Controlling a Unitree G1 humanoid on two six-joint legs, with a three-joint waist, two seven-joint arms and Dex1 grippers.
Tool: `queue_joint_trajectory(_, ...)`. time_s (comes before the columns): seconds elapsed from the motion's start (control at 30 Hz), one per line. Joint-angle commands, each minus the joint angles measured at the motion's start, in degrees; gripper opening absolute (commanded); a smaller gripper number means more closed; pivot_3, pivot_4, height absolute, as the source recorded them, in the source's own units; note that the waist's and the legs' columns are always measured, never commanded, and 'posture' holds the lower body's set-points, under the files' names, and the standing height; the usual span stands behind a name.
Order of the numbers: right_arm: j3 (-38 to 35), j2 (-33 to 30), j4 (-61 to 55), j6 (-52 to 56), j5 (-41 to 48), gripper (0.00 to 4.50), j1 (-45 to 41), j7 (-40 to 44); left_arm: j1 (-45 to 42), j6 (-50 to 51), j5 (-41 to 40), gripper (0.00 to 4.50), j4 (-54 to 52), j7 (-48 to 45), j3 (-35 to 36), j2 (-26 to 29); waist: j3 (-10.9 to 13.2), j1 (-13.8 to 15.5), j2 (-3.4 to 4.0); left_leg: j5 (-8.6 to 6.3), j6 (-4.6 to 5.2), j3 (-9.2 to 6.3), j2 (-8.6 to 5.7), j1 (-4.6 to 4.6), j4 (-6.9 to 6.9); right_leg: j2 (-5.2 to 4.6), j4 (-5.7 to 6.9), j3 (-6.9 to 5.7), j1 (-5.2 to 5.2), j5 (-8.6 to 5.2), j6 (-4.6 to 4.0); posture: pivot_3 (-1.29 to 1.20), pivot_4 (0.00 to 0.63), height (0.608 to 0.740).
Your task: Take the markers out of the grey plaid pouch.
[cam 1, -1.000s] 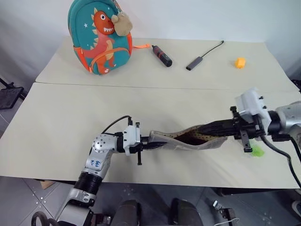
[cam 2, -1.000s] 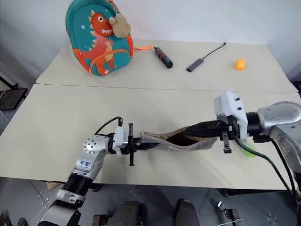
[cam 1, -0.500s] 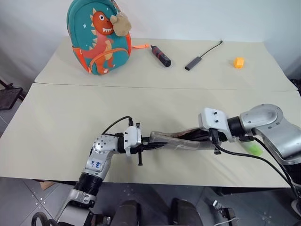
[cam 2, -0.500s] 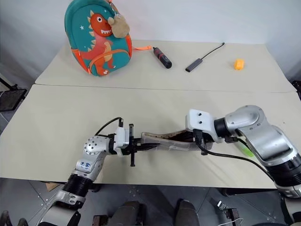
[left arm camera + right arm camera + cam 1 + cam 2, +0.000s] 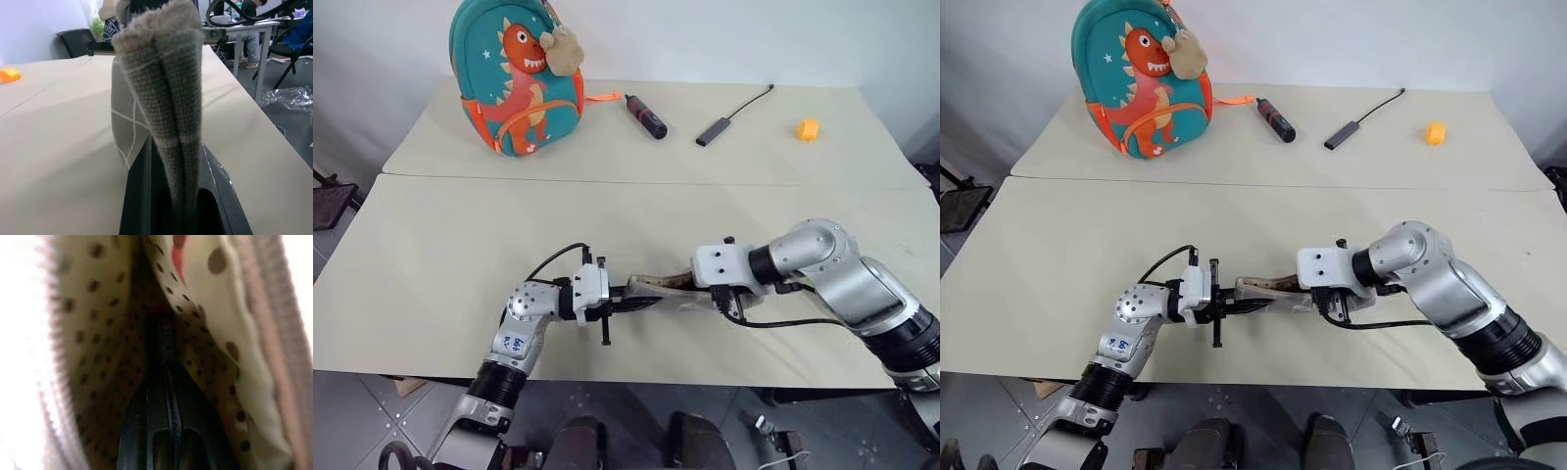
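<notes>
Left eye view, cream table (image 5: 460, 245), white wall (image 5: 705, 39)

Silver-grey jointed arms, white wrist housings, black cables, and a black-fingered left claw (image 5: 631, 294).

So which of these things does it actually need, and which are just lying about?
Needed:
pouch
left gripper, shut on the pouch's end
right gripper, shut, inside the pouch

Lying about:
backpack
black-and-red tool
cable adapter
orange block
</notes>
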Motion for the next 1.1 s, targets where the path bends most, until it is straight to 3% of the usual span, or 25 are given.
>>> queue_joint_trajectory(0.03, 0.64, 0.43, -0.04, 1.52, -0.99, 0.22, -0.85, 1.98, 0.54, 0.14, 0.28, 0.0, -0.26, -0.04, -0.49, 0.0, 0.0, 0.01, 0.0, 0.0, 0.0, 0.0, 0.0, 0.0, 0.0, 0.0, 0.0, 0.0, 0.0, 0.0, 0.0, 0.0, 0.15, 0.74)
queue_joint_trajectory(0.2, -0.07, 1.96, 0.38, -0.39, -1.62, 1.6, -1.14, 2.37, 0.44, 0.44, 0.17, 0.0, -0.3, -0.01, -0.21, 0.32, 0.0, -0.01, 0.0, 0.0, 0.0, 0.0, 0.0, 0.0, 0.0, 0.0, 0.01, 0.0, 0.0, 0.0, 0.0, 0.0, 0.15, 0.74)
queue_joint_trajectory(0.37, 1.16, 2.36, 0.76, -1.73, -3.13, 1.6, -1.47, 4.4, 0.64, 0.8, 0.09, 0.0, -0.64, 0.07, -0.1, 0.42, 0.0, -0.02, 0.0, 0.0, 0.0, 0.0, 0.0, 0.0, 0.0, 0.01, 0.01, 0.0, 0.0, 0.0, 0.0, 0.0, 0.15, 0.74)
queue_joint_trajectory(0.73, 9.11, 5.16, 6.83, -5.09, -17.46, 1.6, -3.43, 4.14, 0.16, 1.29, -0.01, 0.0, -0.6, 0.15, -0.23, -0.08, -0.02, -0.52, -0.02, 0.0, -0.01, 0.03, 0.0, 0.03, 0.0, 0.01, 0.05, 0.01, 0.0, 0.0, 0.0, 0.0, 0.15, 0.74)
queue_joint_trajectory(0.9, 6.95, 5.59, 5.43, -4.7, -15.97, 0.54, -2.83, 5.3, 0.26, 1.46, -0.01, 0.0, -0.79, 0.34, -0.07, 0.0, -0.03, -0.76, -0.04, 0.01, -0.01, 0.03, 0.0, 0.08, 0.02, 0.01, 0.09, 0.04, 0.03, 0.0, 0.0, 0.0, 0.15, 0.74)
queue_joint_trajectory(1.1, -0.52, 5.76, 3.96, -10.46, -8.94, 0.54, -1.83, 4.91, 0.61, 1.66, 0.0, 0.0, -1.03, 0.51, 0.15, 0.31, -0.03, -0.85, -0.04, 0.01, -0.01, 0.02, 0.0, 0.07, 0.01, 0.01, 0.07, 0.03, 0.03, 0.0, 0.0, 0.0, 0.15, 0.74)
